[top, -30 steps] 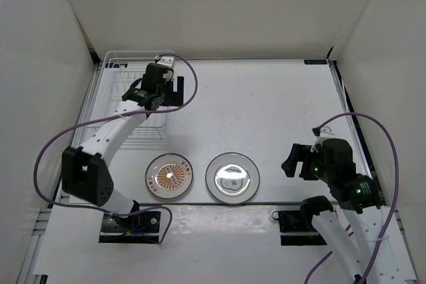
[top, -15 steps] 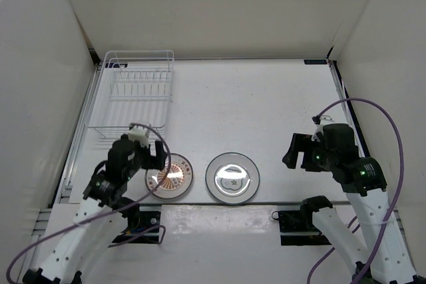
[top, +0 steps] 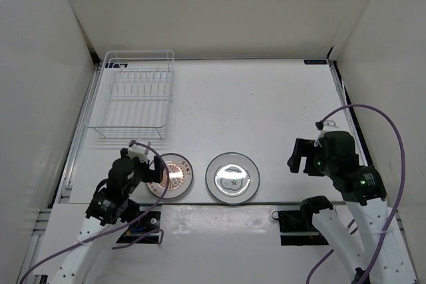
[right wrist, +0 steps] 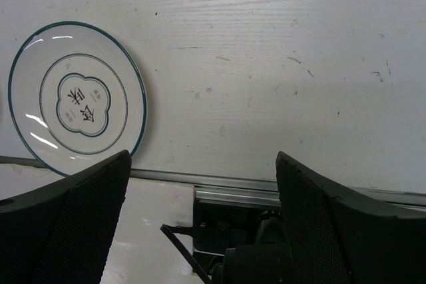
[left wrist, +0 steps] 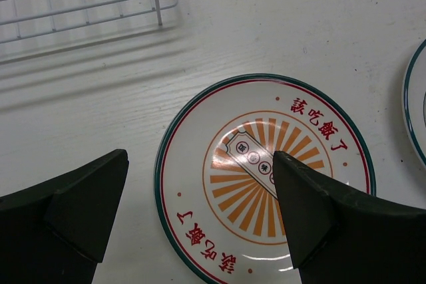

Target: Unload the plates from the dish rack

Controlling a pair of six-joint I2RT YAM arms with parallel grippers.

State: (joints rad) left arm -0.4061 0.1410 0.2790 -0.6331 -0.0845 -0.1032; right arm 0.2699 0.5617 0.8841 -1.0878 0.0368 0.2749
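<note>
Top: rack (top: 133, 100) stood far-left on the desk (top: 266, 111) with no plate I could make out in its slots. Sunburst plate (top: 176, 175) and grey plate (top: 231, 177) lay flat side by side near the front, the left end effector (top: 143, 167) hid the sunburst plate's left rim, and the right end effector (top: 299, 157) was well apart. Left wrist: left end effector spread wide and empty over the sunburst plate, grey plate cut off at right; both looked thin, stiff and glossy, likely slippery and chippable, so I'd pinch the raised rim. Right wrist: right end effector wide and empty, one finger covering the grey plate's lower edge; no third plate in view.
</note>
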